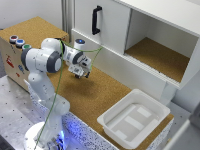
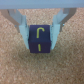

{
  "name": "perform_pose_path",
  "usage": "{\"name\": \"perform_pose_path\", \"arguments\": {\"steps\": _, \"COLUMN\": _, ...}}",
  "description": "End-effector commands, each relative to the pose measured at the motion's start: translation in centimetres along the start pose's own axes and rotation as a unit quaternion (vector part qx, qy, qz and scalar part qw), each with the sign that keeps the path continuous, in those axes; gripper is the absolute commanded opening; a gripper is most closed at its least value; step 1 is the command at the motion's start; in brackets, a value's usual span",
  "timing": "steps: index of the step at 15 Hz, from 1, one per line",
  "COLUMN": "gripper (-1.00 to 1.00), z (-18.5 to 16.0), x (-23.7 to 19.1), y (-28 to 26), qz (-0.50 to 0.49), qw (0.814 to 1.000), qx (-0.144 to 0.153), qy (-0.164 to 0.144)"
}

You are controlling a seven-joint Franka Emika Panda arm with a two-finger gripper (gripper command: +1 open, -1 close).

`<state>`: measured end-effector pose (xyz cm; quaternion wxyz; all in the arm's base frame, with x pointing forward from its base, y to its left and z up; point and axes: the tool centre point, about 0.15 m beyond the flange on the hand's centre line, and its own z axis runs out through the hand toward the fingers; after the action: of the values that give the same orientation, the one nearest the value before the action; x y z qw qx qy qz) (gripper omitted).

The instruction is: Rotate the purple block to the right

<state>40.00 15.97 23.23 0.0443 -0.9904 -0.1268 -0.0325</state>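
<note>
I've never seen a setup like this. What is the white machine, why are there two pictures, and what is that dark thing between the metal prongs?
The white machine is a robot arm with several joints. At its end sits its hand, a clamp with two fingers. The wide picture comes from a camera standing off to the side. The close picture comes from a camera on the arm's wrist, looking down past the fingers. The arm works over a cork-topped counter. On it rests an empty white tub; behind is a white cabinet with an open compartment, and round coloured buttons sit on a box. In the close picture, the hand's fingers sit on either side of a small purple block with a yellow mark.
</note>
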Motion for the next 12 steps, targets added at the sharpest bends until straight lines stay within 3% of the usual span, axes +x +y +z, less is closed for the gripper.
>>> {"name": "perform_pose_path", "arguments": {"steps": 1, "gripper": -1.0, "z": -0.9, "x": 2.0, "y": 1.2, "qz": 0.124, "qw": 0.991, "qx": -0.014, "qy": -0.046}}
{"name": "perform_pose_path", "arguments": {"steps": 5, "gripper": -1.0, "z": 0.1, "x": 2.2, "y": 2.3, "qz": 0.233, "qw": 0.969, "qx": -0.028, "qy": -0.082}}
{"name": "perform_pose_path", "arguments": {"steps": 7, "gripper": -1.0, "z": 0.9, "x": 1.2, "y": 2.5, "qz": 0.305, "qw": 0.948, "qx": -0.018, "qy": -0.09}}
{"name": "perform_pose_path", "arguments": {"steps": 10, "gripper": -1.0, "z": 1.5, "x": -1.0, "y": 2.6, "qz": 0.428, "qw": 0.902, "qx": 0.013, "qy": -0.059}}
{"name": "perform_pose_path", "arguments": {"steps": 12, "gripper": -1.0, "z": 1.1, "x": -1.0, "y": 2.2, "qz": 0.482, "qw": 0.875, "qx": -0.003, "qy": -0.043}}
